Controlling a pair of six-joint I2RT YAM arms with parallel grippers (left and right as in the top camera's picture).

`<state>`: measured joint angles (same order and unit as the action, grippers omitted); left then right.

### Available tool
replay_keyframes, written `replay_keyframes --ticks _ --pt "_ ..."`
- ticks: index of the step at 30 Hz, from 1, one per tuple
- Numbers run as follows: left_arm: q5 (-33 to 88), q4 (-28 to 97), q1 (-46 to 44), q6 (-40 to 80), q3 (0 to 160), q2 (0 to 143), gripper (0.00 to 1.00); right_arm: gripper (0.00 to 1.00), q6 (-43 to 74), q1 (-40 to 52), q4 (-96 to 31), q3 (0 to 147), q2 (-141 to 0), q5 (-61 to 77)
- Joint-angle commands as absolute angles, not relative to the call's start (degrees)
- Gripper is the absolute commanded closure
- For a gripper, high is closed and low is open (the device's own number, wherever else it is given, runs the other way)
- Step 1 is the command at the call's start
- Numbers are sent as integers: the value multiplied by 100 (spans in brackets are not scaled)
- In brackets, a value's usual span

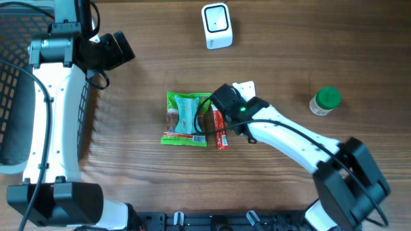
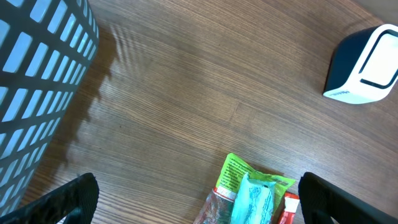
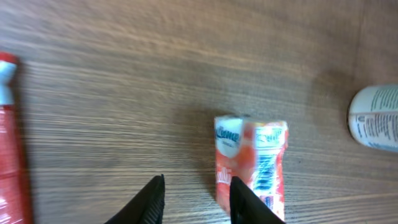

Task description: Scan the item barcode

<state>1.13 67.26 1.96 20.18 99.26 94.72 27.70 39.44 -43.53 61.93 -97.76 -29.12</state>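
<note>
The white scanner (image 1: 217,25) stands at the table's far edge, also in the left wrist view as the scanner (image 2: 365,63). An orange-and-white tissue pack (image 3: 252,163) lies flat on the wood, printed barcode side up, under my right gripper (image 3: 198,180). Those jaws stand partly apart with mostly bare wood between them; the right finger (image 3: 245,202) overlaps the pack's edge. In the overhead view the right gripper (image 1: 232,102) covers most of the pack (image 1: 246,86). My left gripper (image 2: 198,183) hangs wide open above the table, holding nothing.
A green snack packet (image 1: 186,120) with a red stick packet (image 1: 220,130) beside it lies mid-table. A green-capped bottle (image 1: 325,101) stands to the right. A black mesh basket (image 1: 16,38) fills the far left.
</note>
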Motion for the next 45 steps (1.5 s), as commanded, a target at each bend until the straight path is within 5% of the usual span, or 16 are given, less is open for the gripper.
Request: replay_keyframes --ticks 1,7,16,19,21,23,25,28,31,45 --pt "78 6713 211 1929 9913 9472 0 59 2685 3881 -4558 6501 -9292 -2729" --pt "78 6713 211 1929 9911 9472 0 39 2206 3785 -4635 6943 -8781 -1387" --pt "78 6713 211 1929 9911 9472 0 33 3236 3918 -3701 6770 -9083 548" --pt "78 6713 211 1927 9911 9472 0 0 3437 3959 -3588 6770 -9301 600" --pt "78 6713 211 1929 9911 9472 0 0 3402 3957 -3632 6770 -9439 607" --pt "78 6713 211 1929 9911 9472 0 31 3658 3957 -3712 6770 -9581 609" --pt "78 6713 211 1929 9911 9472 0 40 3769 3959 -3719 6770 -9717 611" --pt "78 6713 211 1929 9911 9472 0 77 3780 3957 -3763 6770 -9998 611" --pt "78 6713 211 1927 9911 9472 0 96 4121 3959 -3844 6770 -10221 613" --pt "75 6713 211 1929 9913 9472 0 96 5249 3959 -4182 6705 -10840 1492"
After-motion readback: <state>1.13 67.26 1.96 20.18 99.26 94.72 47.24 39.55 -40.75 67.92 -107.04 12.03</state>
